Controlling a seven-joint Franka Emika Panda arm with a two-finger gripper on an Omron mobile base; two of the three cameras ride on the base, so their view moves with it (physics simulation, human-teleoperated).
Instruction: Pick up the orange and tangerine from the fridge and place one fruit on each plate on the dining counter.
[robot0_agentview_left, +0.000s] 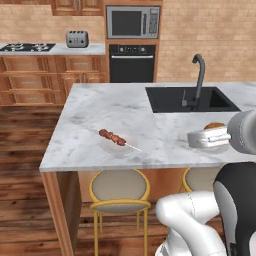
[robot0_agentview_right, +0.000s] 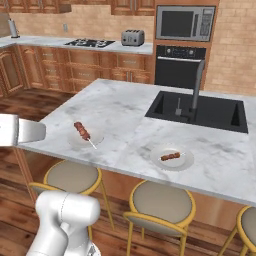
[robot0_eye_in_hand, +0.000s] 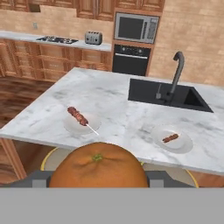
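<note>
You held a round orange fruit (robot0_eye_in_hand: 97, 168), either the orange or the tangerine, pinched between the 2 fingers of the gripper (robot0_eye_in_hand: 97, 178), with the grey finger pads showing at the fruit's left and right flanks in the hand view. In the left base view the gripper (robot0_agentview_left: 210, 138) hung at the near edge of the dining counter (robot0_agentview_left: 115, 110), and a sliver of the fruit's orange top showed above the hand. The 2 plates lay on the near part of the marble: the left plate (robot0_eye_in_hand: 82, 124) and the right plate (robot0_eye_in_hand: 171, 139) were well apart, and each already carried a meat skewer (robot0_eye_in_hand: 78, 117). The black sink (robot0_eye_in_hand: 168, 94) and its grey tap (robot0_eye_in_hand: 176, 72) stood on the far right. By appearance the fruit was light, firm and smooth-skinned, so it would likely roll once released on a shallow plate. The grip sat across the widest girth with the stem dimple facing the camera, which was probably the safest hold; a hard squeeze could bruise the rind. You would have done well to lower the fruit onto a bare part of a plate, beside the skewer rather than on it, before parting the fingers.
</note>
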